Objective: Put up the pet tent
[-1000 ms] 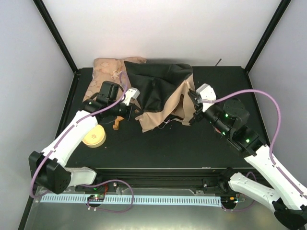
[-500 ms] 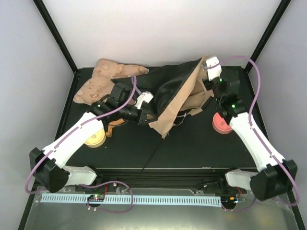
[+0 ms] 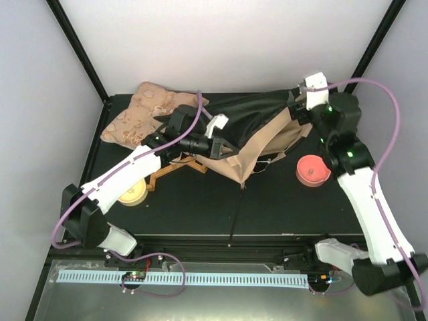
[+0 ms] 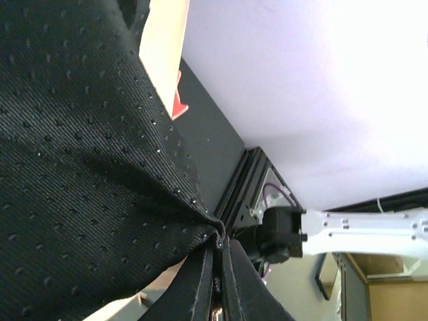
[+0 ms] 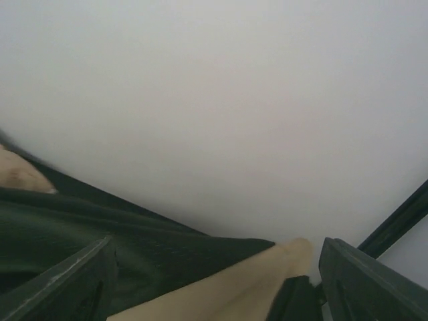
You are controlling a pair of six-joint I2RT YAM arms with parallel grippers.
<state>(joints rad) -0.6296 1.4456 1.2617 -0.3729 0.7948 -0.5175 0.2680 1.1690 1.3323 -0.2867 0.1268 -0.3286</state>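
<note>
The pet tent (image 3: 257,144) lies at the far middle of the black worktop (image 3: 281,207), as a loose heap stretched between the two arms. Its black lining faces up at the back and the tan canvas hangs toward the front. One thin black pole (image 3: 237,212) runs from the tan edge toward the near side of the worktop. The left jaws are fully closed on the tent near its middle. In the left wrist view the dotted black lining is gathered into a tight fold exactly where the fingers (image 4: 200,281) meet. The right jaws are at the far right corner of the tent and stand wide open. In the right wrist view the two fingers (image 5: 67,281) are well apart, and the tan edge and black lining pass between them without being clamped. The floral cushion (image 3: 137,110) lies at the far left, touching the tent. A pink round disc (image 3: 312,171) sits just right of the tent, and a yellow one (image 3: 131,194) is near the left arm.
</note>
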